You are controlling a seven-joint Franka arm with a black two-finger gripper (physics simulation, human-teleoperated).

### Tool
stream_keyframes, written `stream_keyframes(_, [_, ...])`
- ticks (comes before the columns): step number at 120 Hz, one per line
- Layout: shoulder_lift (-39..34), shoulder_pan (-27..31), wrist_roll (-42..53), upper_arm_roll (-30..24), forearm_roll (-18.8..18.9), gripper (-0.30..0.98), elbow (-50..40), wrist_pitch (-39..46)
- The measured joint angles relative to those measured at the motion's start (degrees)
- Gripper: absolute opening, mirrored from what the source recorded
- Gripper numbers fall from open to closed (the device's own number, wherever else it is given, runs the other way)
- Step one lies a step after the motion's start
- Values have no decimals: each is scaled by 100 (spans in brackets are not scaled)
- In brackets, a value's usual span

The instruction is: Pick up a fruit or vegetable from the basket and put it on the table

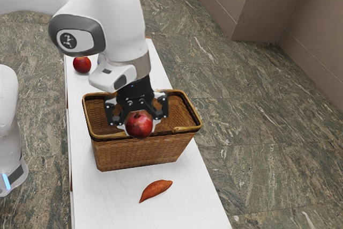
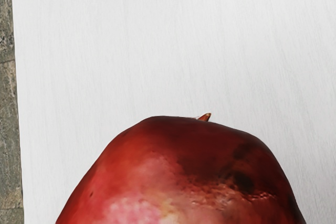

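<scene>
While the hand [image 1: 140, 129] grips a red fruit [image 1: 139, 124] from two sides, the basket [image 1: 140, 153] stands on the counter [image 1: 102, 199], its near rim partly behind that fruit in the exterior view. An orange-brown sweet potato [image 1: 156, 190] and another red fruit [image 1: 82, 65] lie outside the basket.

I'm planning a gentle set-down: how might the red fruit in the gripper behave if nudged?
The red fruit is rounded, so it would probably roll, perhaps unevenly given its lumpy outline. Its glossy skin may be slightly slippery.
</scene>
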Motion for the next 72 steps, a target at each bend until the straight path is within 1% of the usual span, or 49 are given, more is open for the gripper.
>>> stream_keyframes(14, [57,5,-27,-278,-85,25,186,-44])
stream_keyframes(33, [110,8,-55,-346,-126,25,226,-75])
stream_keyframes(39, [105,5,-62,-387,-135,39,227,-104])
stream_keyframes(49, [87,2,-85,-409,-146,52,228,-184])
stream_keyframes(59, [73,-29,-123,-412,-151,60,249,-260])
stream_keyframes(72, [70,-40,-174,-412,-150,64,277,-347])
